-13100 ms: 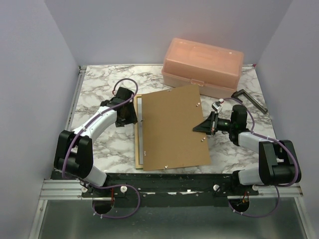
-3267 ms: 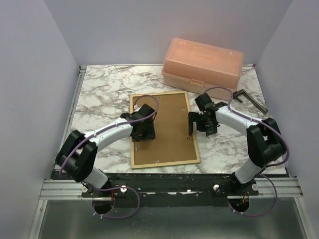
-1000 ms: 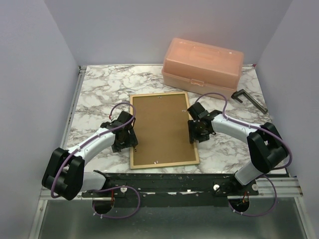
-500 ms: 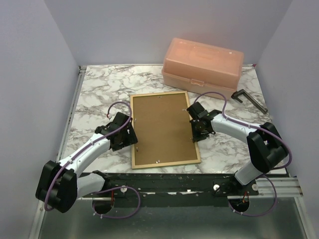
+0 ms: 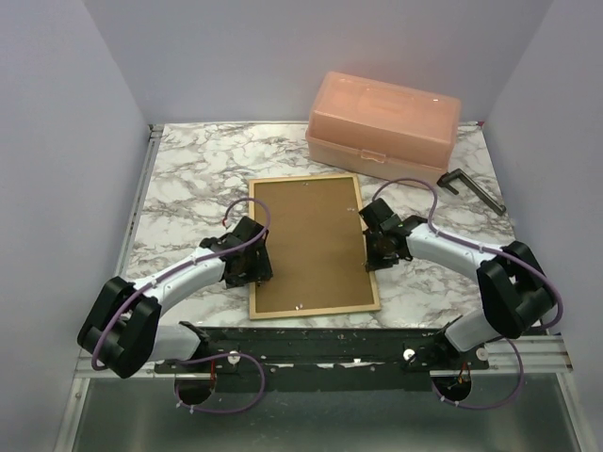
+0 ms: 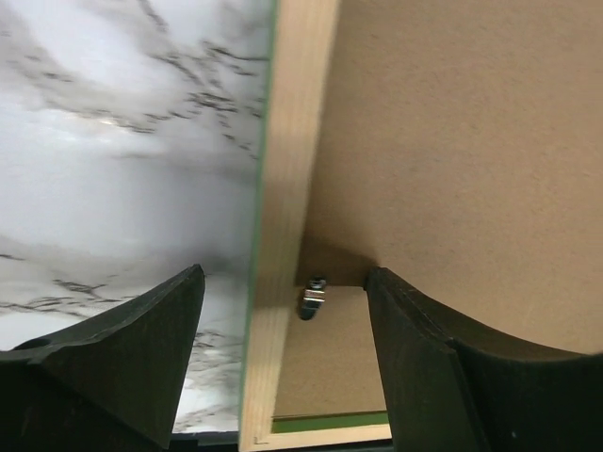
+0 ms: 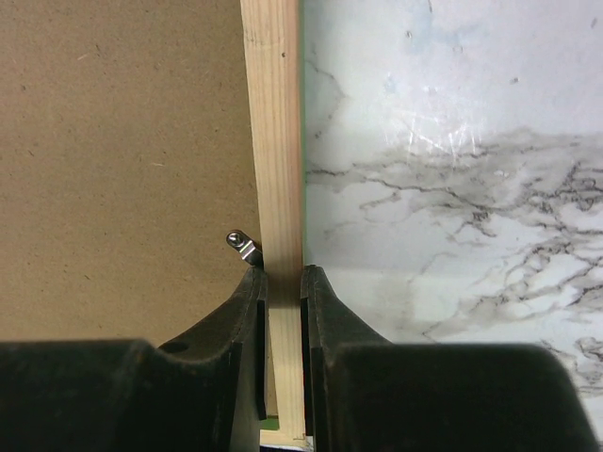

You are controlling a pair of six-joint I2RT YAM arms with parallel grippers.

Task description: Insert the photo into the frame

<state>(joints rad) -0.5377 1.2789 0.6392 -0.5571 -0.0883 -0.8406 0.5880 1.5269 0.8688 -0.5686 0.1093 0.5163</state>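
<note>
Right end effector [image 7: 282, 282] astride frame [image 7: 273, 113] rail

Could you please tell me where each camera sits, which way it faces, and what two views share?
Top external: above and behind the arms, looking down on the table; both arms show, left gripper and right gripper at the frame.
Left wrist: on the left arm, looking along its open fingers at a frame rail and a metal clip.
Right wrist: on the right arm, looking along its fingers, closed on the opposite rail.
Shared: both wrist views show pale rail, brown backing panel and marble.
</note>
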